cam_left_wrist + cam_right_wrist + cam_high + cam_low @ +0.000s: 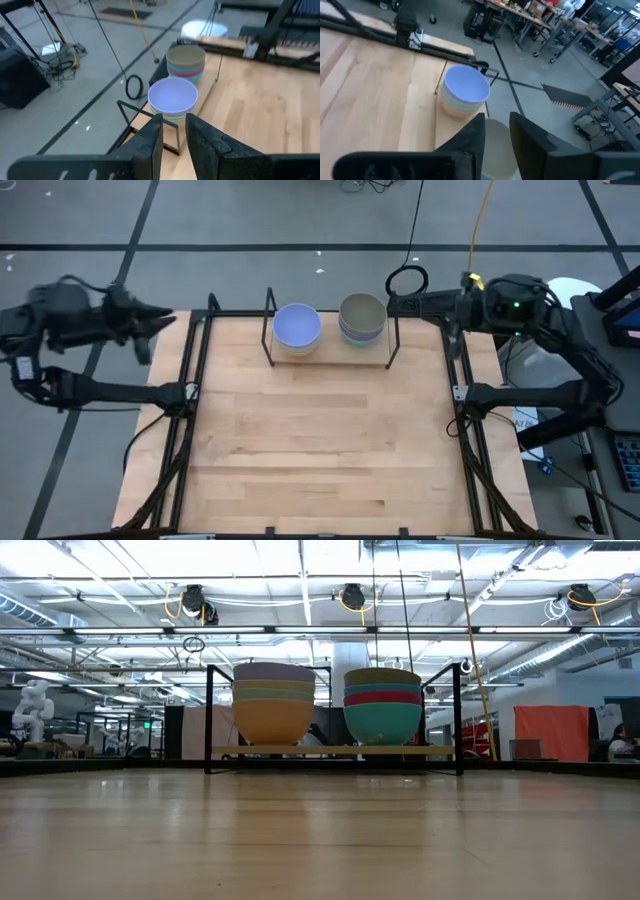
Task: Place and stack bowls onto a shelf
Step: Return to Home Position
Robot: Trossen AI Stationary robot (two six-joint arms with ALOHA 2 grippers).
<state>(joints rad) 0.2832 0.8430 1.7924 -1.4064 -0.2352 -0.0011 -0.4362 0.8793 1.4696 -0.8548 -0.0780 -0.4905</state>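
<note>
The bowls sit in two stacks on the shelf (330,751) at the table's far edge. The left stack is topped by the lavender bowl (297,325) (273,671) (173,96) (466,85) and has an orange bowl (272,720) at the bottom. The right stack is topped by the grey-olive bowl (362,313) (186,55) (495,150), with magenta and teal bowls (383,720) below. My left gripper (165,315) (173,125) hovers beyond the table's far left corner, narrowly open and empty. My right gripper (395,302) (496,122) hovers by the shelf's right end, narrowly open and empty.
Black arm frames (190,395) (462,395) run along the table's left and right edges. A black cable loop (407,280) hangs in the air by the shelf's right end. The bare wooden tabletop (320,440) stretches from the shelf to the near edge.
</note>
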